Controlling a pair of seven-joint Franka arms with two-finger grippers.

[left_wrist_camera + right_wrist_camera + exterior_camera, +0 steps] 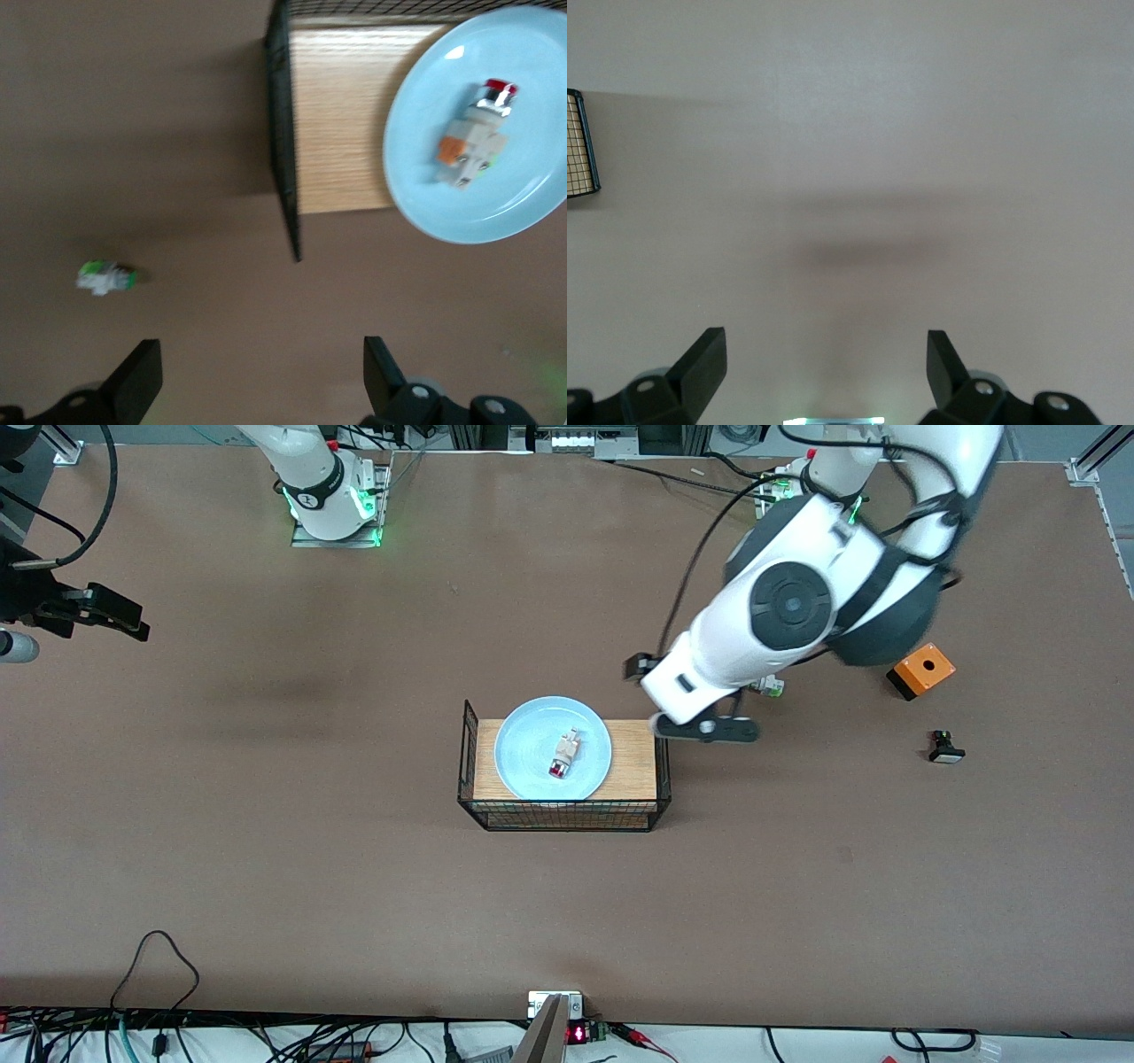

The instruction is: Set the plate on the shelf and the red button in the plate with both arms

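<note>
The pale blue plate (532, 731) (532, 204) lies on the wooden tray (633, 762) (341, 124) inside a black wire basket (567, 815). The red button (564, 755) (474, 133), white-bodied with a red cap, lies on its side on the plate. My left gripper (709, 729) (263, 372) hangs open and empty over the bare table, just off the tray's end toward the left arm's side. My right gripper (124, 622) (827, 363) waits open and empty over the table at the right arm's end, well away from the tray.
A small white part with a green tip (769, 685) (104, 277) lies on the table under the left arm. An orange box with a black hole (923, 669) and a small black part (944, 748) sit toward the left arm's end. Cables run along the near edge.
</note>
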